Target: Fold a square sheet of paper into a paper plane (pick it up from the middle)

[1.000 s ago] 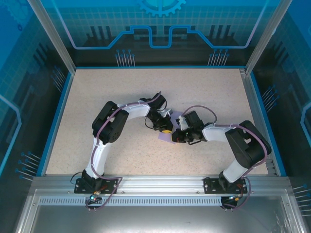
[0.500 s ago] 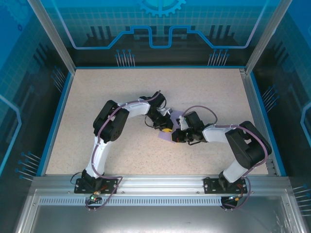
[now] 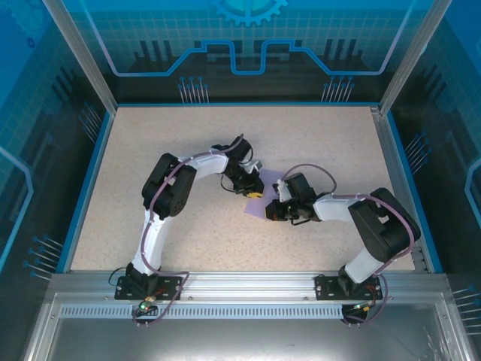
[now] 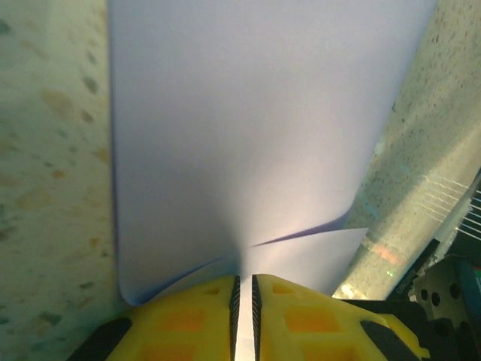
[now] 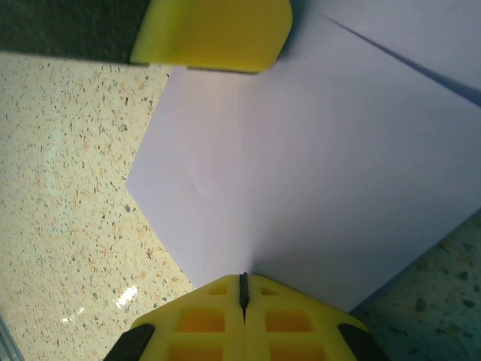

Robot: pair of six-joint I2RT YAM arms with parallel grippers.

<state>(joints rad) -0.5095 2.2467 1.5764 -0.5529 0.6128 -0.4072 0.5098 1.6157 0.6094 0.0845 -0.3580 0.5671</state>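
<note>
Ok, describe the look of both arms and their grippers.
Both the left arm and right arm have white links joined by bulky black joint housings, with a thin purplish cable looping along each. The left gripper and right gripper have blocky yellow fingers with square recesses moulded in, on black mounts; the left's inner faces look finely ribbed.

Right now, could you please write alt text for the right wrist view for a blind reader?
The right claw, yellow fingers shut, pinches the near edge of the lavender sheet of paper, which spreads over the speckled table. A yellow finger of the left claw sits at the sheet's far edge.
</note>
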